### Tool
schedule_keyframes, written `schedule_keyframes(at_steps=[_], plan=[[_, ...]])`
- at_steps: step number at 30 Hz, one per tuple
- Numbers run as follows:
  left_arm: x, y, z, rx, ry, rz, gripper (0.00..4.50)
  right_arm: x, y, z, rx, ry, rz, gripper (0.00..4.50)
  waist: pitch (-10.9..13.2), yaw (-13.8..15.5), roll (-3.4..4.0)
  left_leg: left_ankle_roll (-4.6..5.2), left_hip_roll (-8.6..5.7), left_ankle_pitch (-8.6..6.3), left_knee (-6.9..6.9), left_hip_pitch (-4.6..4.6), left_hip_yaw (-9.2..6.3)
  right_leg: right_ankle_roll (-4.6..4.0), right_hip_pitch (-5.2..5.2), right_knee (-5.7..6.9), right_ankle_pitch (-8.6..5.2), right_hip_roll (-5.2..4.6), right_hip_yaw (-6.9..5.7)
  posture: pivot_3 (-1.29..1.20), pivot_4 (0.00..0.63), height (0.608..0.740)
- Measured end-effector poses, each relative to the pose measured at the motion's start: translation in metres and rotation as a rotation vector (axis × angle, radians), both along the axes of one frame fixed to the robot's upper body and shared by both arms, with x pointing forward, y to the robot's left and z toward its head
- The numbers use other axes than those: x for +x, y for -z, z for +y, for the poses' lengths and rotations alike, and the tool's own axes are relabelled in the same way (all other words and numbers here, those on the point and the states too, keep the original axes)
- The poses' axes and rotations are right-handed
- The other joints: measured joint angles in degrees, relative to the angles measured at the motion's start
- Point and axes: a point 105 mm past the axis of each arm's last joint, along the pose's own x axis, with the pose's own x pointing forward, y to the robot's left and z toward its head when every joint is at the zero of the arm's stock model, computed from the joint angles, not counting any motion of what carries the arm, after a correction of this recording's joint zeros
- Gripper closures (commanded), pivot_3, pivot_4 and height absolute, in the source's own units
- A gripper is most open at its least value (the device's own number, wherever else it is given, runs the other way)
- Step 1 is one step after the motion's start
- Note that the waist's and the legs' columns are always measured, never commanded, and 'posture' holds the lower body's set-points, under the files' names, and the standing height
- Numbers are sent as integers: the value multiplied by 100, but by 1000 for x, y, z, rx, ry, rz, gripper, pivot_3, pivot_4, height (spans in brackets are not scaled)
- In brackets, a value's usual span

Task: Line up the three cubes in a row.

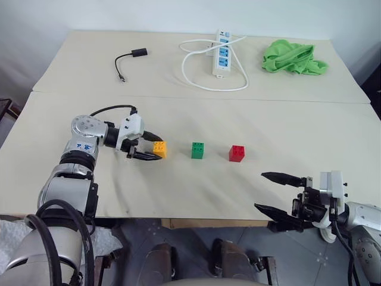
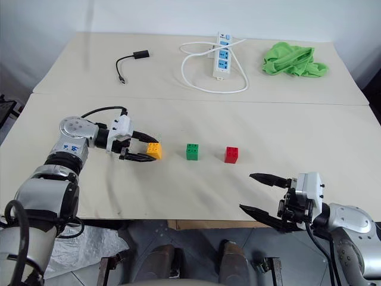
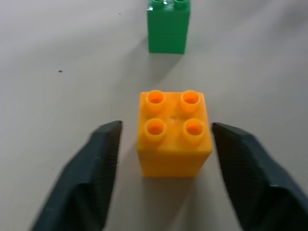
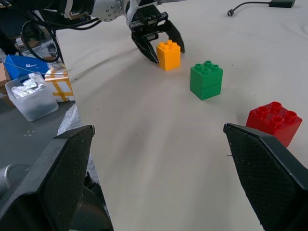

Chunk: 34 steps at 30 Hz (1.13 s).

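1. The table (image 1: 196, 185) is a pale surface made of two tops butted together; the seam runs across from nine o'clock to three o'clock in the head views, above the bricks.
2. On the far top lie a crumpled green cloth (image 1: 293, 58) at about one o'clock, a white power strip (image 1: 221, 52) with its looped cord near twelve o'clock, and a small black adapter (image 1: 132, 58) with a short lead at about eleven o'clock.
3. The left gripper (image 1: 149, 147) sits at about nine o'clock of the row, pointing along the table toward the bricks. Its two black fingers are parted, one on each side of the yellow brick — in the left wrist view a gap of bare table shows between each finger and the brick's sides, so nothing is clamped.
4. The right gripper (image 1: 271, 192) hangs off the near edge of the table at about four o'clock, well apart from the bricks. Its fingers are spread wide and hold nothing.
5. The three bricks stand on the near top in a line running nine o'clock to three o'clock, studs up, with gaps between them:
   - the yellow brick (image 1: 159, 149) at the nine o'clock end, between the left fingers;
   - the green brick (image 1: 197, 150) in the middle — it looks two layers tall in the right wrist view;
   - the red brick (image 1: 237, 153) at the three o'clock end, sitting very slightly nearer the table's front edge than the other two.
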Motion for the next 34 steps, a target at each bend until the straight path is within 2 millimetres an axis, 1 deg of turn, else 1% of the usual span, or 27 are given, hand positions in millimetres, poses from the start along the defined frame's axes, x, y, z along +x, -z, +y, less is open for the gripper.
schedule_keyframes(at_steps=[1, 3, 6, 7, 11, 13, 14, 15, 17, 19, 22, 24, 26, 28, 32, 34], plan=[[1, -1, 1, -5, -5, -9, 197, 0, 0, 0, 0, 0, 0, 0, 0, -3, 0, 0, 0, 0, 0, 0, 0, 0, 0, 0, 0, 0, 0, 0, 150, 740], [0, -1, 5, -2, -16, -28, 197, 0, -1, 0, 1, -2, -2, 0, 0, -5, 0, 0, 0, 0, -1, 0, 0, 0, 0, 0, 0, 0, 0, 0, 150, 740], [-3, 0, 18, -10, -46, -25, 197, 0, -1, 1, 0, -11, -2, 0, 0, -15, 0, 0, 1, 0, -2, 0, 1, 0, -2, 0, 0, 1, 0, 0, 150, 740], [-5, 0, 24, -21, -52, -27, 197, 0, -1, 1, 0, -16, -6, 0, 0, -21, 0, 0, 2, 0, -2, 1, 1, 0, -2, 0, 0, 1, 0, 0, 150, 740], [-18, -3, 56, -77, -114, -65, 197, 4, -4, -1, 3, -25, -16, 0, 0, -75, 0, 0, 5, 0, -4, 2, -12, -1, -4, 1, 0, 1, 3, 0, 150, 740], [-27, -5, 68, -116, -142, -87, 197, 9, -6, -8, 28, 3, -18, 0, 0, -105, 1, 1, 6, -1, -4, 3, -32, -1, -4, 3, 0, 1, 9, 0, 150, 740], [-37, -6, 75, -151, -156, -91, 197, 13, -11, -10, 45, 14, -31, 0, 0, -129, 1, 2, 6, -2, -4, 4, -38, 0, -5, 1, 0, 0, 13, 0, 150, 740], [-49, -6, 80, -193, -168, -79, 86, 17, -14, -16, 52, 29, -45, 0, 0, -145, 3, 5, 6, -3, -6, 10, -38, -1, -4, 4, 0, -4, 19, 0, 150, 740], [-71, -1, 87, -258, -211, -17, 86, 23, -17, -27, 61, 65, -58, 0, 0, -164, 3, 5, 11, -5, -7, 10, -38, -1, -4, 2, 0, -4, 20, 0, 150, 740], [-82, 2, 92, -326, -285, 31, 86, 27, -18, -33, 65, 83, -71, 0, 2, -147, 1, 4, 12, -5, -5, 10, -40, 0, -4, 3, 0, -3, 19, 0, 150, 740], [-95, 0, 105, -408, -401, 66, 86, 30, -25, -33, 61, 66, -122, 0, 1, -114, 3, 3, 37, -5, -1, 15, -39, 0, -1, 8, 0, -5, 21, 0, 150, 740], [-104, 2, 115, -421, -461, 58, 86, 32, -24, -34, 51, 54, -132, 0, 1, -117, 3, 1, 39, -6, -1, 17, -36, -1, 0, 7, 0, -5, 21, 0, 150, 740], [-111, 7, 121, -404, -508, 54, 86, 37, -22, -38, 34, 45, -123, 0, 1, -138, 5, 0, 38, -7, -2, 19, -32, -1, 0, 6, 0, -4, 26, 0, 150, 740], [-113, 8, 121, -391, -512, 42, 86, 41, -21, -40, 12, 30, -112, 0, 1, -132, 5, -1, 40, -7, -2, 18, -33, -2, -2, 7, -1, -4, 22, 0, 150, 740], [-108, -4, 118, -384, -518, -38, 86, 44, -20, -36, -13, -24, -106, 0, 0, -135, 7, -3, 42, -9, -3, 17, -31, -4, -2, 5, -1, -2, 23, 0, 150, 740], [-106, -7, 119, -384, -531, -62, 86, 45, -18, -35, -17, -31, -100, 0, -1, -147, 9, -5, 41, -9, -5, 18, -28, -4, -4, 5, -1, -1, 24, 0, 150, 740]])
